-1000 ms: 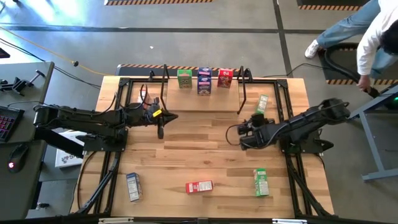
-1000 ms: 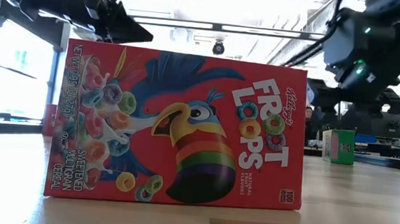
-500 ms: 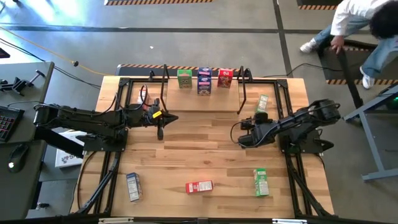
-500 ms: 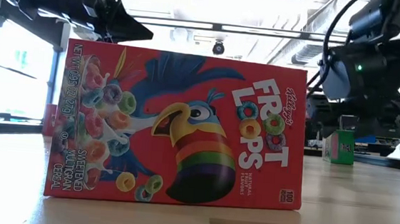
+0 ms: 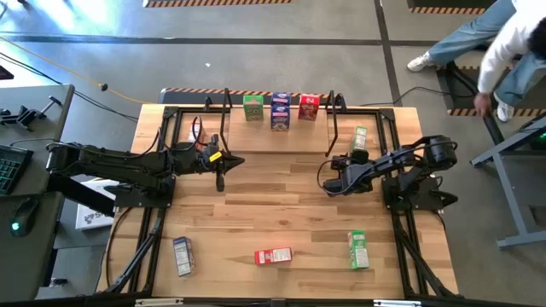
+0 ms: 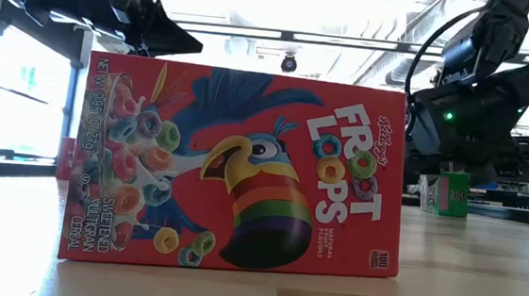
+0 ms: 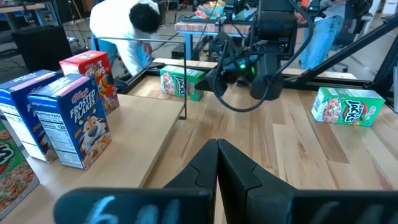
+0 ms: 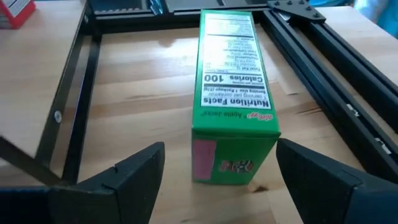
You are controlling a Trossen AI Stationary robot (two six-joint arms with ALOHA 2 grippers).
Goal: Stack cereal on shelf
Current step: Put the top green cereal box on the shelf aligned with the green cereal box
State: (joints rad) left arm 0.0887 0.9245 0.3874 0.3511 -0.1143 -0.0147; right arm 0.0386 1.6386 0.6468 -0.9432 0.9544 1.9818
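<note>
Four cereal boxes, one green [image 5: 252, 107], two blue [image 5: 280, 111] and one red [image 5: 309, 106], stand upright on the light-wood shelf [image 5: 277, 141] at the table's far side. Another green cereal box [image 5: 359, 139] lies flat on the tabletop just right of the shelf, nutrition panel up [image 8: 233, 93]. My right gripper [image 5: 350, 164] is open and points down at a slant toward this box; its fingers [image 8: 140, 165] stand wide on either side of the box's near end without touching it. My left gripper [image 5: 239, 159] is shut, holds nothing and hovers left of centre.
Three more boxes lie near the front edge: blue [image 5: 182, 254], red [image 5: 273, 255], which fills the low view [image 6: 235, 165], and green [image 5: 358, 249]. Black hoop frames [image 5: 334, 119] end the shelf. Black frame rails [image 8: 323, 68] run beside the lying box. A person [image 5: 512, 47] stands beyond the far right corner.
My right gripper has sunk toward the tabletop and swung toward the far edge, nearing the lying green box, while its wrist has rolled. The boxes have not moved. The person behind the table has shifted about.
</note>
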